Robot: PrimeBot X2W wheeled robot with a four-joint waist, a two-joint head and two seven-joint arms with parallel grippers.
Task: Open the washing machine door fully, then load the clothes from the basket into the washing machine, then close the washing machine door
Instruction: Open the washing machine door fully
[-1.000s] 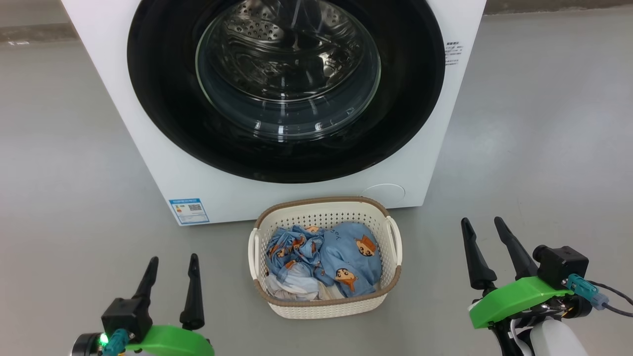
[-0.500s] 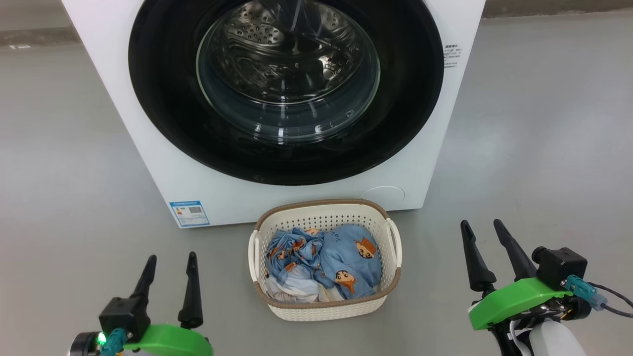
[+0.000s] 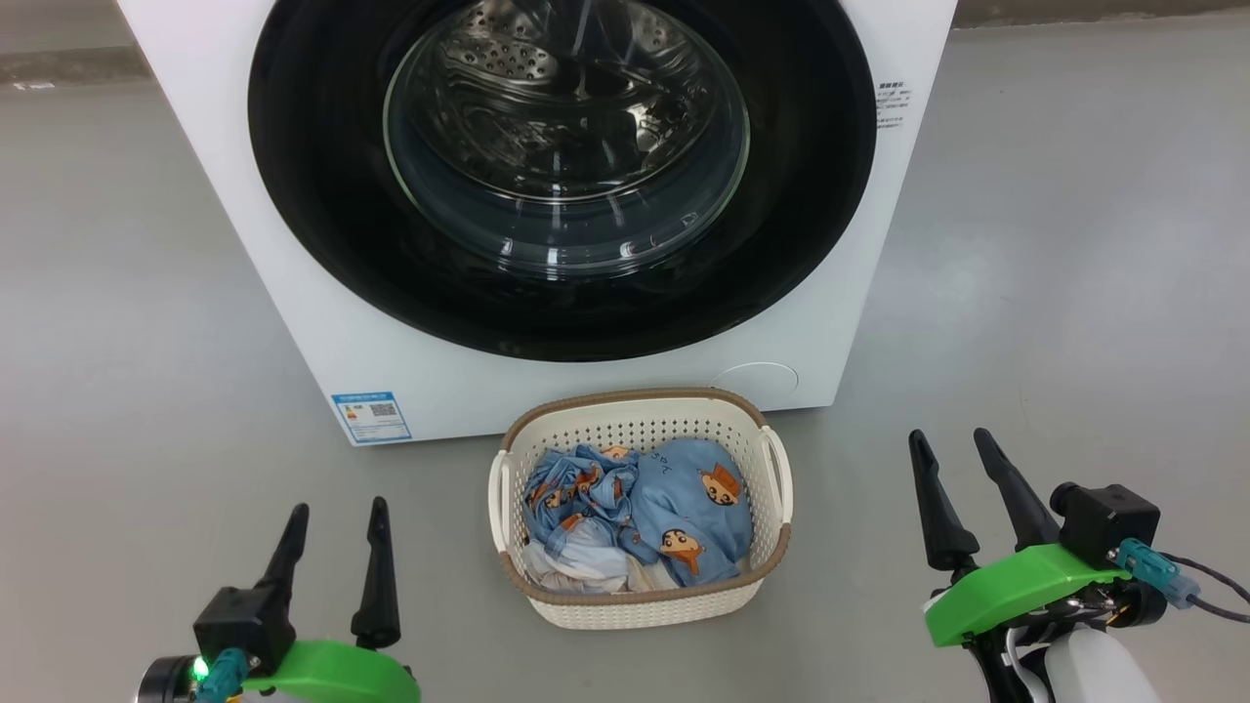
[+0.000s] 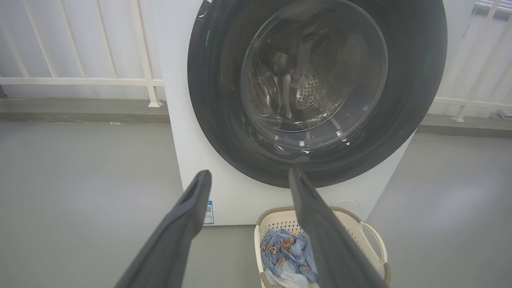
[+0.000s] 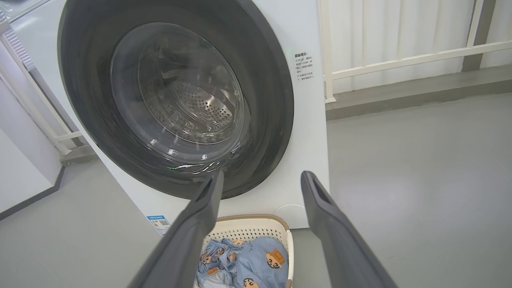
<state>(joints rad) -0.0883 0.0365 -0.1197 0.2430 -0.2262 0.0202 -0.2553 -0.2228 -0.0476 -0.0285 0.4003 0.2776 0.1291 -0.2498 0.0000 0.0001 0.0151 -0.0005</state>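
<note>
The white washing machine [image 3: 322, 332] stands ahead on the floor. Its round washing machine door [image 3: 801, 244], black-rimmed with a glass window, lies flat against the front, closed. In front of the machine sits the cream basket [image 3: 645, 605], holding the light blue cartoon-print clothes [image 3: 684, 508] and some pale cloth. My left gripper [image 3: 337, 517] hovers at the lower left of the basket, open and empty. On the basket's right, my right gripper [image 3: 952, 444] is open and empty too. The wrist views show the door [image 4: 216, 120] [image 5: 276, 104] and basket [image 4: 370, 234] [image 5: 248, 228] beyond each pair of fingers.
Grey floor surrounds the machine on both sides. A white railing [image 4: 80, 81] runs behind the machine at the left and another railing [image 5: 400, 62] at the right. A blue label sticker [image 3: 371, 415] is on the machine's lower left front.
The head view shifted slightly; both grippers stay open in the same places and nothing else has moved.
</note>
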